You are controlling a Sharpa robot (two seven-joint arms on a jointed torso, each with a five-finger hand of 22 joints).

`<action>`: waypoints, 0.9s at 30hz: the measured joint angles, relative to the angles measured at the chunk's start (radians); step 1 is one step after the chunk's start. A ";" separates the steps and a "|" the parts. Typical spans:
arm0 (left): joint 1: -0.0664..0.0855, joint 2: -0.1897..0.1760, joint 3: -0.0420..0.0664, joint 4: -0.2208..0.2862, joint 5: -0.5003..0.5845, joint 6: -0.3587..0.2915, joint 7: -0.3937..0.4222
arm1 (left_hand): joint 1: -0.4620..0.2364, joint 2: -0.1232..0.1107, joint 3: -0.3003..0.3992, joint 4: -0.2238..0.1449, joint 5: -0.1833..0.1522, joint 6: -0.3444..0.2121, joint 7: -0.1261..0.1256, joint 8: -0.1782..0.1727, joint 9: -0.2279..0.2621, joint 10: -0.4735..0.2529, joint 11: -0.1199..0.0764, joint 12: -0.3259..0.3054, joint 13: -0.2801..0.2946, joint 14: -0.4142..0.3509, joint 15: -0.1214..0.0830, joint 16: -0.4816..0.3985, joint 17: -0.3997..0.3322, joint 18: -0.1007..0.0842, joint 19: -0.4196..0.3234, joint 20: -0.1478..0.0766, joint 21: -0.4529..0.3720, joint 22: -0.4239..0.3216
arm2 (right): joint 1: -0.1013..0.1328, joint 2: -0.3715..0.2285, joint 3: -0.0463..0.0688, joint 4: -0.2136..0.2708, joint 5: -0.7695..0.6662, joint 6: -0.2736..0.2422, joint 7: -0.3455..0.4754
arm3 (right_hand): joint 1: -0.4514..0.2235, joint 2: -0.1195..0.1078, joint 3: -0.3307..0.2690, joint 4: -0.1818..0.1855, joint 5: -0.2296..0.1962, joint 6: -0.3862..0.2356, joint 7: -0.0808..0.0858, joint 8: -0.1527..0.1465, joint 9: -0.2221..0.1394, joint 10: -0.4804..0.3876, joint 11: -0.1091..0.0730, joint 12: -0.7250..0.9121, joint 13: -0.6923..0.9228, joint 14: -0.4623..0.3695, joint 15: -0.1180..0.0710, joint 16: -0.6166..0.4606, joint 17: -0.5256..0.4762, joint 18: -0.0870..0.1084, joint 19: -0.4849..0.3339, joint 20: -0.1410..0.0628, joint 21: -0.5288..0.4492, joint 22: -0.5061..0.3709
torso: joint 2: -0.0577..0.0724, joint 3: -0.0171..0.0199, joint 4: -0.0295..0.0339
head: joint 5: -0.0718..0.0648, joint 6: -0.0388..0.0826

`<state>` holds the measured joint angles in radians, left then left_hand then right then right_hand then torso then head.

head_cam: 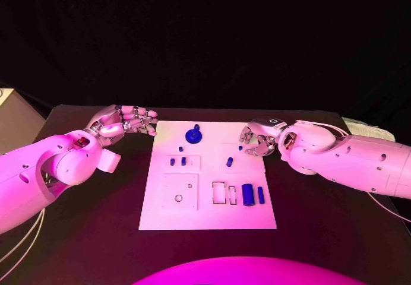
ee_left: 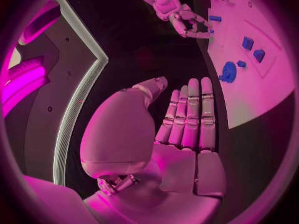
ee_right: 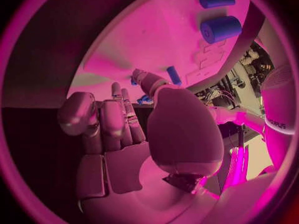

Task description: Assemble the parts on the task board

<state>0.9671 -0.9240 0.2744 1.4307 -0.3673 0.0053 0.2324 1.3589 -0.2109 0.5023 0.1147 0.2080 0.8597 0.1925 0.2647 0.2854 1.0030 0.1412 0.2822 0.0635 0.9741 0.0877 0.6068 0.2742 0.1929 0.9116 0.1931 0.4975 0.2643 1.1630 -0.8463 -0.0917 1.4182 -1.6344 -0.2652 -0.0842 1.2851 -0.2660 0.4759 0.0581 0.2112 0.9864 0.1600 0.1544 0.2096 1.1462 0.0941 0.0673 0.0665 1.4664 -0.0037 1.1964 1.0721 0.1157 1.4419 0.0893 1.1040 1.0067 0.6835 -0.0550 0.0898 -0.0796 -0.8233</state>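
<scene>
The white task board lies mid-table. On it I see a round blue gear-like part at the far end, several small blue pegs in the middle, and a thick blue cylinder beside a thin one near the front right. My left hand hovers off the board's far left corner, fingers straight and together, holding nothing. My right hand sits at the board's far right edge, fingers loosely bent and empty, close to a small peg.
Recessed slots and a square plate with a ring mark the board's near half. Black tabletop surrounds the board. A pale box stands at the far left and white cloth-like material lies at the far right.
</scene>
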 measured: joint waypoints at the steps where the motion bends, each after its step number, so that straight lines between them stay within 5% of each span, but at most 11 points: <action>1: 0.000 -0.001 0.000 0.000 0.005 0.000 0.002 | 0.003 0.003 0.000 0.000 0.000 0.000 0.000 0.000 0.000 0.000 0.000 0.000 0.000 0.000 0.000 0.000 0.001 0.000 0.003 -0.003 0.000 -0.001 | -0.001 0.002 0.000 0.001 -0.004 0.000 -0.003 | 0.006 0.006 0.000 0.000 0.000 0.000 0.000 0.000 0.000 0.000 0.000 0.000 0.001 0.000 0.000 0.004 0.002 0.000 0.000 0.000 0.003 0.003 | 0.000 0.0000 0.0000 | 0.000 0.000; 8: -0.003 -0.001 0.000 0.001 0.032 0.000 0.010 | 0.004 0.004 0.000 0.000 0.000 0.004 0.004 0.000 -0.001 0.003 0.004 -0.010 0.001 0.007 0.000 -0.005 0.007 0.000 0.013 -0.002 -0.004 -0.005 | -0.008 0.013 -0.002 0.007 -0.021 0.004 -0.011 | 0.032 0.023 0.032 0.007 0.000 0.020 -0.018 0.012 0.012 0.030 -0.014 0.004 0.004 0.000 0.000 0.051 0.031 0.000 0.000 0.000 0.047 0.054 | 0.001 0.0011 -0.0003 | 0.004 -0.003; 10: -0.003 -0.001 0.000 0.001 0.034 0.000 0.010 | 0.014 0.002 -0.002 -0.002 0.000 -0.004 0.011 0.000 -0.005 0.007 0.008 -0.018 0.001 0.011 0.004 -0.011 0.011 0.000 0.018 -0.004 -0.008 -0.007 | -0.008 0.015 -0.002 0.008 -0.023 0.004 -0.011 | 0.042 0.026 0.051 0.008 0.000 0.034 -0.019 0.018 0.016 0.045 -0.016 0.005 0.004 0.000 0.000 0.063 0.037 -0.015 0.003 -0.003 0.057 0.067 | 0.001 0.0012 -0.0003 | 0.005 -0.005; 27: -0.006 0.003 0.000 0.000 0.031 0.009 -0.004 | 0.018 0.006 -0.006 -0.006 0.000 -0.011 0.018 0.000 -0.009 0.004 0.011 -0.021 0.001 0.014 0.007 -0.013 0.016 0.000 0.023 -0.002 -0.011 -0.010 | -0.011 0.029 0.000 0.002 -0.029 0.005 -0.014 | 0.064 0.049 0.127 -0.009 -0.019 0.084 -0.027 0.059 0.049 0.108 -0.029 0.012 0.010 0.000 -0.008 0.094 0.051 -0.016 0.007 -0.007 0.095 0.120 | 0.002 0.0018 -0.0004 | 0.006 -0.014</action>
<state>0.9608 -0.9211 0.2749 1.4307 -0.3359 0.0138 0.2281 1.3768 -0.2049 0.4967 0.1090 0.2080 0.8488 0.2108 0.2647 0.2768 1.0066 0.1524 0.2612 0.0649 0.9882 0.0948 0.5937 0.2904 0.1927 0.9347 0.1915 0.4868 0.2543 1.1517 -0.8169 -0.0914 1.4206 -1.6631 -0.2603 -0.0977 1.3493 -0.2174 0.6032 0.0495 0.1917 1.0707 0.1335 0.2133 0.2589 1.2542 0.0656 0.0791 0.0769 1.4664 -0.0112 1.2899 1.1235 0.1000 1.4487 0.0824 1.1995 1.1269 0.6850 -0.0532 0.0895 -0.0732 -0.8371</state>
